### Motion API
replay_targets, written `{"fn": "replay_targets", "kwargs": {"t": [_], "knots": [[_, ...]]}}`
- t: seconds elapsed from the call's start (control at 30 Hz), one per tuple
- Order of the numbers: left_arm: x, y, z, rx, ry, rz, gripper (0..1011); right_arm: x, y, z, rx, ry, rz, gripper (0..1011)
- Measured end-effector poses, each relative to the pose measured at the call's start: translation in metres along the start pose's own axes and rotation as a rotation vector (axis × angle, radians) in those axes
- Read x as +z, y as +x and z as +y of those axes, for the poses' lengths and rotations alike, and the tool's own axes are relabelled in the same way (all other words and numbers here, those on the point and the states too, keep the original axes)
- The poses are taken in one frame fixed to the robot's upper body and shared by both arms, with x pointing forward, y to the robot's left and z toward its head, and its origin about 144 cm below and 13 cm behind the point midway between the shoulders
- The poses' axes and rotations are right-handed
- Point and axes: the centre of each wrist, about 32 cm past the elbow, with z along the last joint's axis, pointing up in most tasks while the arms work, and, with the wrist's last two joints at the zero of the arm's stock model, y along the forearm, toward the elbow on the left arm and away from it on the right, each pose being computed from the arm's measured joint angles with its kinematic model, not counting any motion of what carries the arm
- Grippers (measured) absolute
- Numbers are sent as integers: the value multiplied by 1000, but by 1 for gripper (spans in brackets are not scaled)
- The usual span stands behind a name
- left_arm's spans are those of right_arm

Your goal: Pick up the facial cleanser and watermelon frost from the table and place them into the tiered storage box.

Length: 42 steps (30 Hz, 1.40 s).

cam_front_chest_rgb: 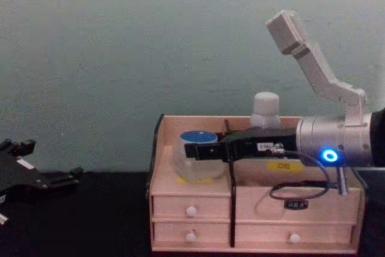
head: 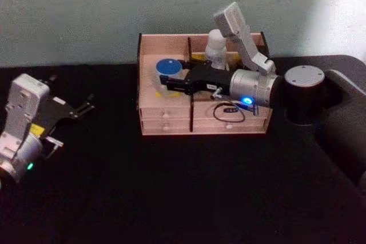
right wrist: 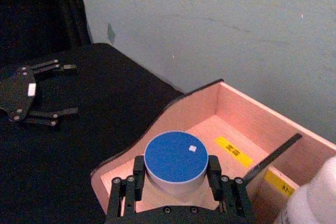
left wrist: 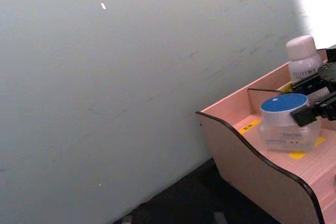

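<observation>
Over the tiered storage box (head: 171,121), your right gripper (right wrist: 176,179) has its fingers on both sides of the blue-lidded jar (right wrist: 175,161), which sits in the left compartment; a white bottle (cam_front_chest_rgb: 265,111) stands in the right one. Your left gripper (head: 80,108) rests open on the table.

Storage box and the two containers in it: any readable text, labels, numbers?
None legible.
Yellow labels on the tiered storage box: dark marks, unreadable.
White bottle: dark line of print, blurred.
Blue-lidded jar, with the right gripper around it: small print, blurred.
</observation>
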Motion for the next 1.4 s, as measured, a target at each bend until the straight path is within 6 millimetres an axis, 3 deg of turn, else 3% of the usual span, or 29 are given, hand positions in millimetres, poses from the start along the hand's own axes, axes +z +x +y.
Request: {"fn": "replay_targets", "kwargs": {"t": [0.37, 0.93, 1.4], "knots": [[0, 0, 0, 0, 0, 0, 1001, 0, 0, 0, 0, -3, 2, 1000], [0, 0, 0, 0, 0, 0, 1001, 1, -1, -2, -6, 13, -5, 1000], [0, 0, 0, 0, 0, 0, 1001, 9, -8, -19, 1, 74, -28, 1000]]}}
